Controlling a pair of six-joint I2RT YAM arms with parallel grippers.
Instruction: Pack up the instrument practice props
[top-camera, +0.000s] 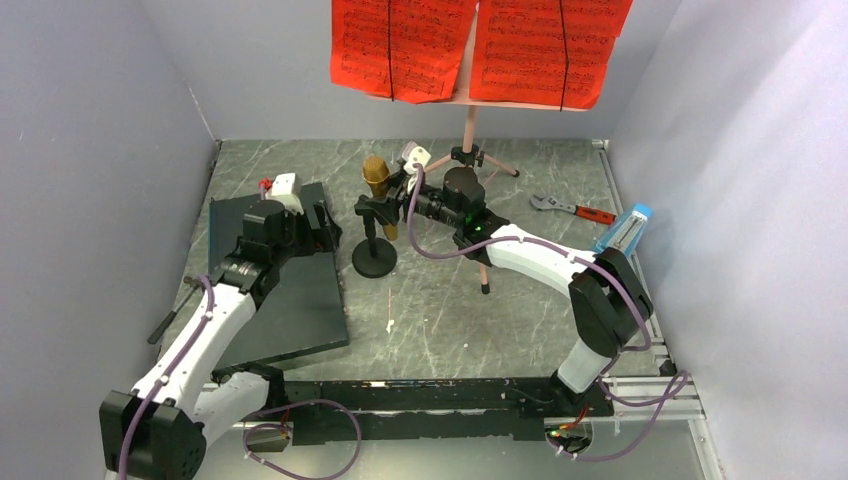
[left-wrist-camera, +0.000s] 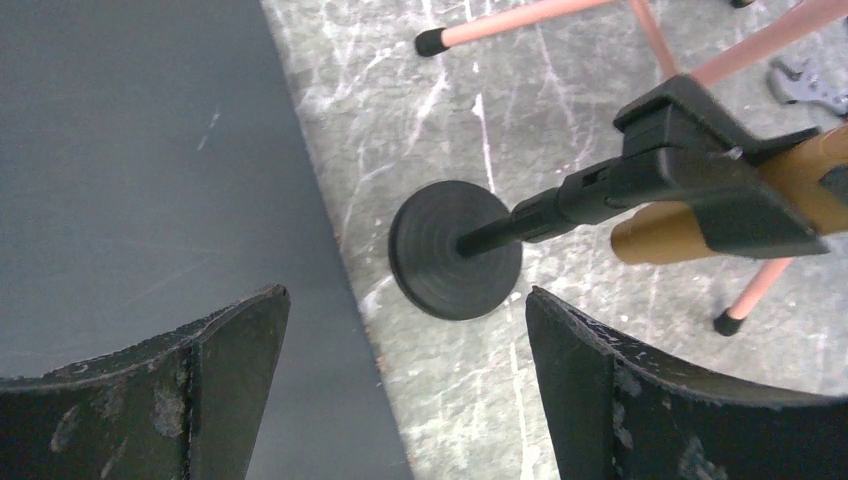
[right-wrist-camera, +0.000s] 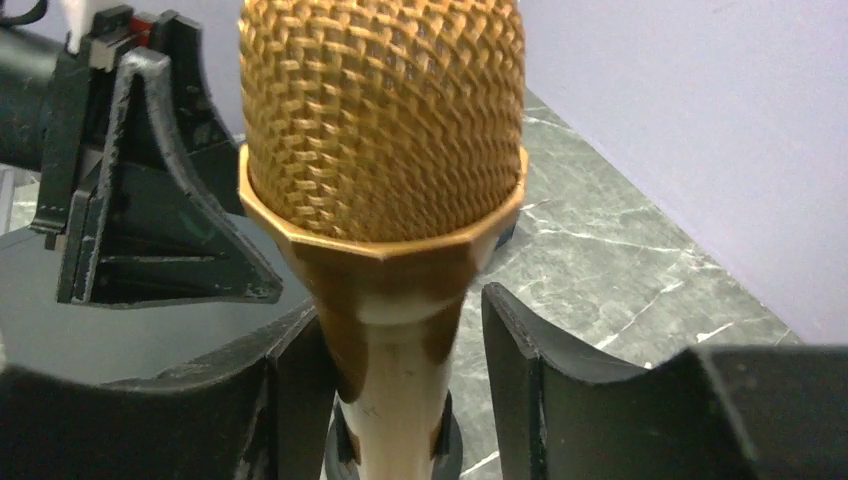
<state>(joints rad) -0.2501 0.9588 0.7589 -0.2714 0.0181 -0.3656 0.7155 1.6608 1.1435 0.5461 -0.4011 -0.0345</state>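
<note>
The right hand (right-wrist-camera: 400, 330) straddles the gold microphone (right-wrist-camera: 380, 130) just below its mesh head; its fingers stand apart, one against the handle and the other a sliver off it, so the handle is not clamped; the microphone sits in a black clip (left-wrist-camera: 700, 150) on a thin post rising from the black round base (top-camera: 374, 260), which rests on the bench (top-camera: 440, 320) left of centre. The left hand (left-wrist-camera: 405, 310) hovers just left of that stand, fingers spread wide with nothing between them, above the right edge of the dark slab (top-camera: 290, 300); the slab covers the left part of the bench, and the round base lies just beside its right edge. Beyond the microphone, toward the far wall, stands the pink music stand (top-camera: 468, 120) on its tripod legs, one leg reaching toward the near side past the right arm; the red sheet-music pages (top-camera: 400, 45) hang across its desk. The red-handled wrench (top-camera: 570, 208) lies on the bench to the right of the stand; farther right, the blue metronome (top-camera: 625, 232) sits close to the right wall.
</note>
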